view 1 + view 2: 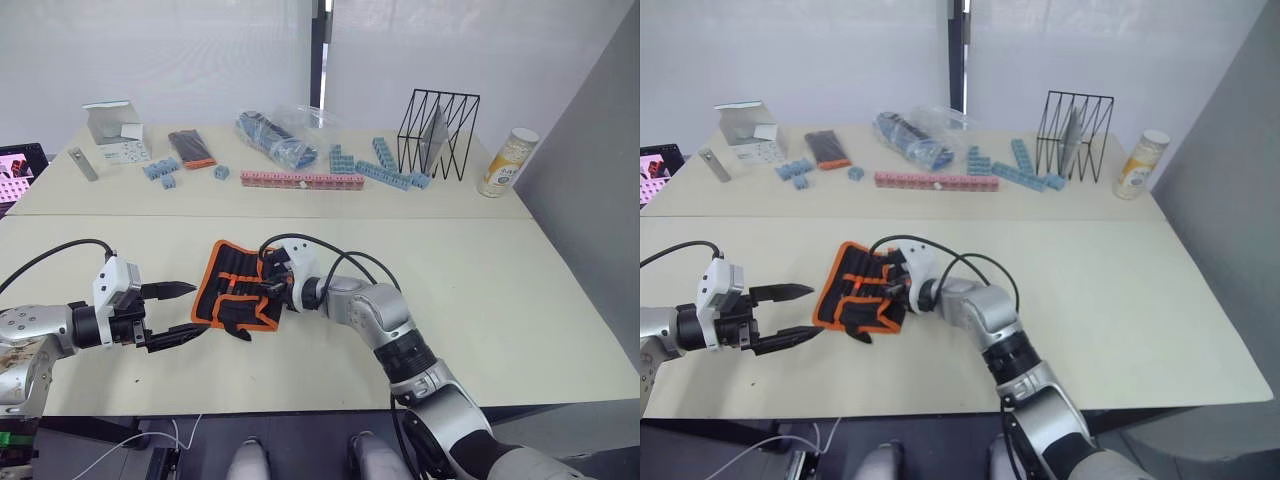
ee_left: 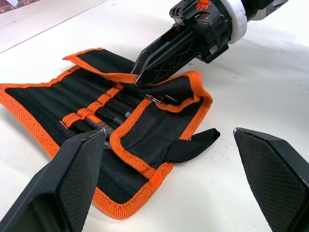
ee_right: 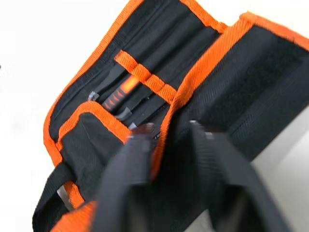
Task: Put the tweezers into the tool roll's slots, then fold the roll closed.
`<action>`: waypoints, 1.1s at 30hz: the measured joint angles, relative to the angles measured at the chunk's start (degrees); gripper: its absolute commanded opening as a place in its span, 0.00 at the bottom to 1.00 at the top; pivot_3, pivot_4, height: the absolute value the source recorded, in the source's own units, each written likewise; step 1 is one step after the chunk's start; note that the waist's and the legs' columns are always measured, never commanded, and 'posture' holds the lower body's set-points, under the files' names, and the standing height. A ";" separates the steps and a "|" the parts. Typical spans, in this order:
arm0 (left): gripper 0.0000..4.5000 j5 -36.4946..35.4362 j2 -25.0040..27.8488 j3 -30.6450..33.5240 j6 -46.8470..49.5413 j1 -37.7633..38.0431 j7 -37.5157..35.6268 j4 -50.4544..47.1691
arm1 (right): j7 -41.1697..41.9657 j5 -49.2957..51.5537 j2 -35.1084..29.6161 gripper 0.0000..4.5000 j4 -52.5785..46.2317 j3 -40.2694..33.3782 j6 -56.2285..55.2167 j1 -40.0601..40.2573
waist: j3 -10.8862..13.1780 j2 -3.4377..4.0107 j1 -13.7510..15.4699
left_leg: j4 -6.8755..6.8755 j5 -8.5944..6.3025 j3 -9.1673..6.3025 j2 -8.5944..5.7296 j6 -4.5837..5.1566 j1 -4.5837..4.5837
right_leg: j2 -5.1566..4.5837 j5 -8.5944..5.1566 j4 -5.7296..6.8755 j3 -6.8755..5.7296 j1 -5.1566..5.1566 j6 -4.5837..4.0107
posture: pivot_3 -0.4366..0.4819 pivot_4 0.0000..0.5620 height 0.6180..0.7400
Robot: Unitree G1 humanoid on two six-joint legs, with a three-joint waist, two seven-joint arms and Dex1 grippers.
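Right gripper point(image 2: 145, 77) pressing on the half-folded black fabric tool roll with orange trim point(image 1: 235, 285), left gripper point(image 1: 190, 310) waiting open beside it.

The tool roll is lying partly open on the near side of the cream table point(image 1: 520, 300), one flap folding over and its black strap point(image 2: 193, 145) trailing onto the tabletop. Thin black pointed metal tweezers point(image 2: 108, 116) are sitting in the slots under the orange band. The right gripper's black fingers point(image 2: 166, 53) are lying close together with their tips touching the roll's folded orange edge; whether they are pinching the fabric I cannot tell. The left gripper is hovering just beside the roll's left edge, fingers spread wide and holding nothing.
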 measured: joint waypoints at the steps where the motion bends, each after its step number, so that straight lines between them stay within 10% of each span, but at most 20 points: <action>1: 1.00 0.00 0.00 0.00 0.00 0.00 0.00 0.00 | 0.44 0.56 0.00 0.66 0.06 -0.14 -0.33 -0.08 | 0.00 0.00 -0.02 | 0.00 0.00 0.00 0.00 0.00 0.00 | 0.00 0.00 0.01 0.00 0.00 0.00 | 0.48 0.27 1.00; 17: 1.00 0.03 0.56 0.07 0.01 0.12 0.07 0.04 | 14.55 6.97 -1.31 0.72 -8.45 -4.13 -5.52 1.65 | 0.00 0.00 0.06 | 0.02 0.00 -0.02 0.05 0.00 0.00 | 0.06 0.00 0.04 0.00 0.01 -0.01 | 0.48 0.27 1.00; 27: 1.00 -0.06 0.68 0.40 0.15 0.66 0.09 -0.51 | 20.81 -9.39 -5.05 0.01 2.57 4.93 -28.13 5.67 | 0.00 0.00 -0.14 | 0.06 0.00 -0.02 0.19 0.00 0.02 | 0.24 0.02 0.07 0.01 0.00 -0.04 | 0.48 0.27 1.00; 33: 1.00 -1.64 0.69 3.30 4.49 0.93 2.91 -0.45 | 18.77 -14.72 -2.93 0.01 11.07 5.94 -30.91 4.88 | 0.00 -0.01 -0.04 | 0.09 0.01 -0.02 0.20 -0.01 0.02 | 0.25 0.03 0.08 0.02 0.01 -0.05 | 0.48 0.27 1.00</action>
